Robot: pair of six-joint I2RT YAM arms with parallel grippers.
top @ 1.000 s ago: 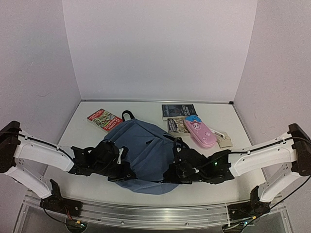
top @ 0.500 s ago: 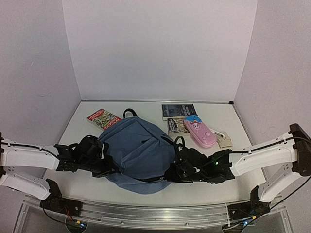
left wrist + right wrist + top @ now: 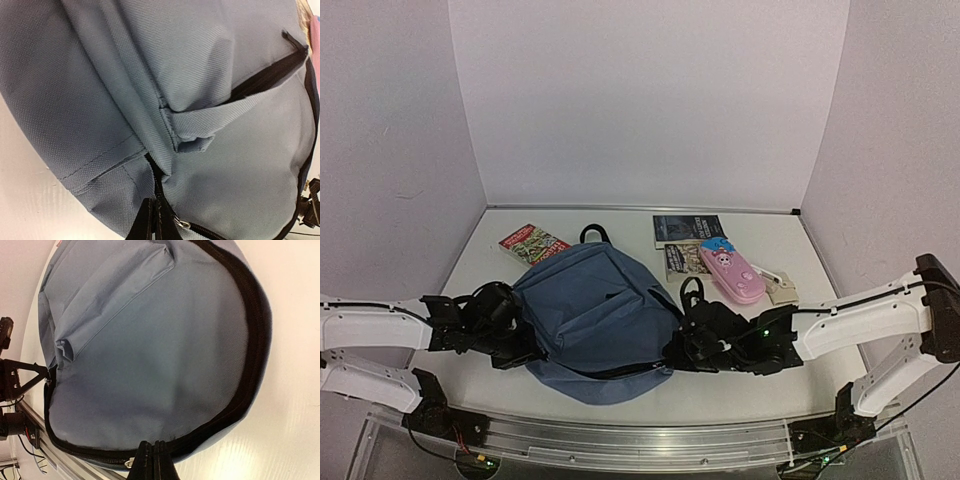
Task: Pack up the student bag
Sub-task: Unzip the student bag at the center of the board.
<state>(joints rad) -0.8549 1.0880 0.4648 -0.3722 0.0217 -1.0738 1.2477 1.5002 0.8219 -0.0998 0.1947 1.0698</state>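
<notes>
Worktop (image 3: 620, 222), white and walled on three sides, carried everything shown. The student bag (image 3: 595, 315), slate-blue and by far the largest item, lay flat at the near middle, front pocket up and carry loop toward the rear wall. It sat between the two arms.

The left hand (image 3: 155, 226) was fully closed at the bag's left edge, pinching the zip line just beside a metal puller ring (image 3: 181, 223). The right hand (image 3: 154, 461) was likewise fully closed on the black zip band (image 3: 257, 340) at the bag's near right edge, with a second puller beside it.

Judged step: getting the main compartment open, with nothing yet packed. The next move probably called for one hand to anchor the fabric while the other drew its puller along the curved band.

Waiting behind the bag were a red-covered book (image 3: 533, 246), touching the bag's rear left edge, and two dark books (image 3: 688, 229). Further right lay a pink pencil case (image 3: 731, 271) and a small beige item (image 3: 782, 290). The arms flanked the bag, so neither hand could reach these until it let go.
</notes>
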